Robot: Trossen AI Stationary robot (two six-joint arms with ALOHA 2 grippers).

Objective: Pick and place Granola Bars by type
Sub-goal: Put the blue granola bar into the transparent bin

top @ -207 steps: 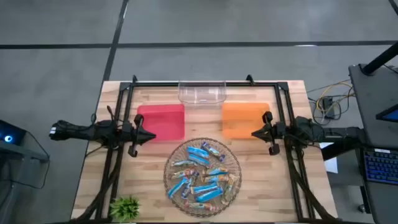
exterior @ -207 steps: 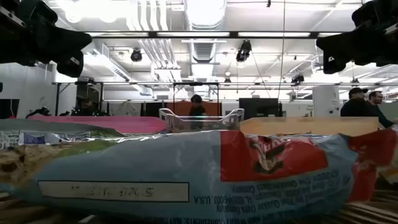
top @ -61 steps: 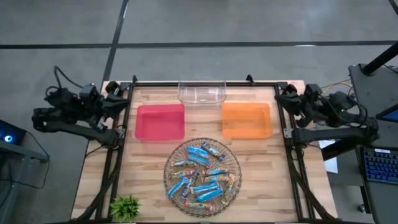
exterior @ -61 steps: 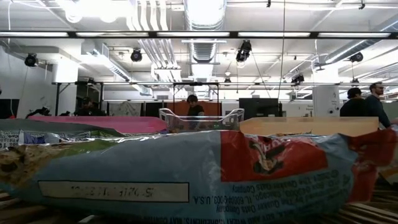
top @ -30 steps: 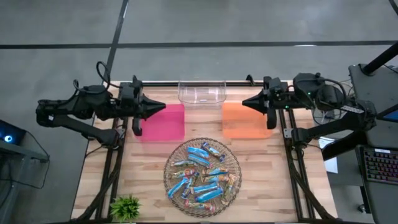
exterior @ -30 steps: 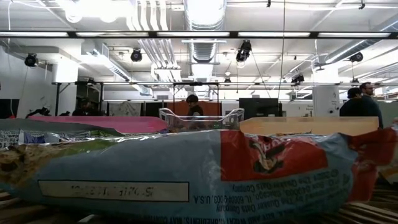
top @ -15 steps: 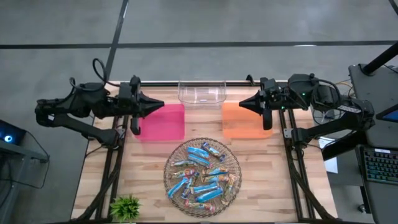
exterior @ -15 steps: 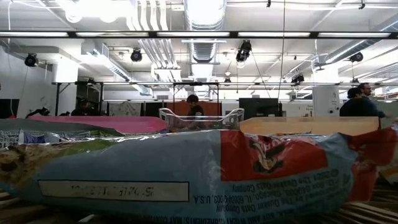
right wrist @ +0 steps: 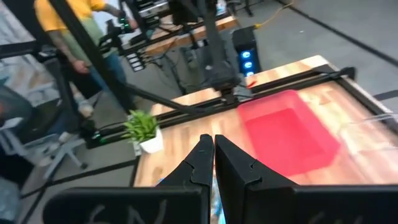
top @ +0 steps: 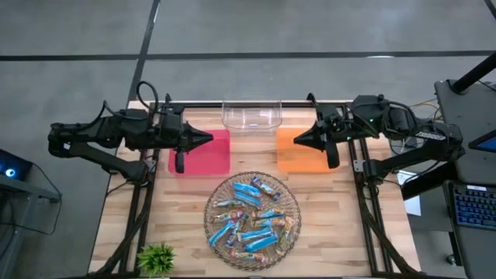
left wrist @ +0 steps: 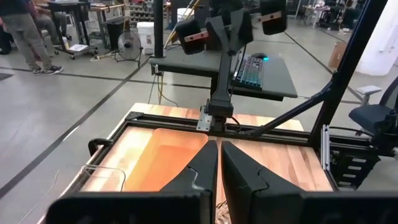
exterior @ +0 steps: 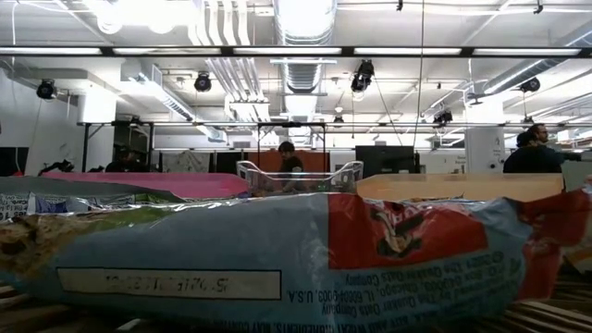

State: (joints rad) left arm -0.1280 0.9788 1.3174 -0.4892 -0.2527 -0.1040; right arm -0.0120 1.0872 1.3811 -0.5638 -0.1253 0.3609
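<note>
The granola bars (top: 252, 221), mostly bright blue with some silver and tan, lie heaped in a round wire basket (top: 288, 194) near the table's near edge. In the low view one blue-and-red wrapper (exterior: 277, 268) fills the foreground. My left gripper (top: 208, 138) hovers shut over the pink tray (top: 209, 161), pointing right; its own view shows its fingertips (left wrist: 219, 152) together. My right gripper (top: 296, 141) hovers shut over the orange tray (top: 310, 159), pointing left, its fingers closed (right wrist: 214, 143). Neither touches anything.
A clear plastic container (top: 252, 115) stands at the far edge between the two trays. A small green plant (top: 156, 258) sits at the near left corner. Black frame rails (top: 143, 209) run along both sides of the table. People stand in the room beyond (exterior: 532, 153).
Both arms have swung in from the table's sides. Over the last second the left gripper has moved slightly right and toward the near edge over the pink tray, and the right gripper slightly left and toward the near edge over the orange tray. The bars have not moved.
</note>
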